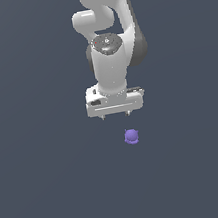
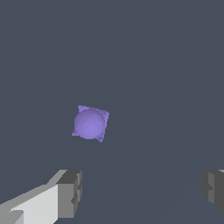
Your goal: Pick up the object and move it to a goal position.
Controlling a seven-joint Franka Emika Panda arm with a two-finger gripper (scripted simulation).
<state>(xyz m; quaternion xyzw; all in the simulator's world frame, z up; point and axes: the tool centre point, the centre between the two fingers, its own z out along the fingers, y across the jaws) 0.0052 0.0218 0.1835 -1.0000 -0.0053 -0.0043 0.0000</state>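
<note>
The object (image 1: 131, 136) is a small purple ball-like blob resting on the dark grey floor, just below and slightly to the exterior view's right of the white gripper (image 1: 115, 116). The gripper hangs above the floor with its fingers pointing down and set wide apart, open, with nothing between them. In the wrist view the object (image 2: 90, 123) shows a round top on a squarish base, lying ahead of the two grey fingertips (image 2: 70, 193), outside the gap between them.
A flat dark grey floor (image 1: 49, 192) fills both views. The white arm (image 1: 105, 30) rises behind the gripper toward the top of the exterior view.
</note>
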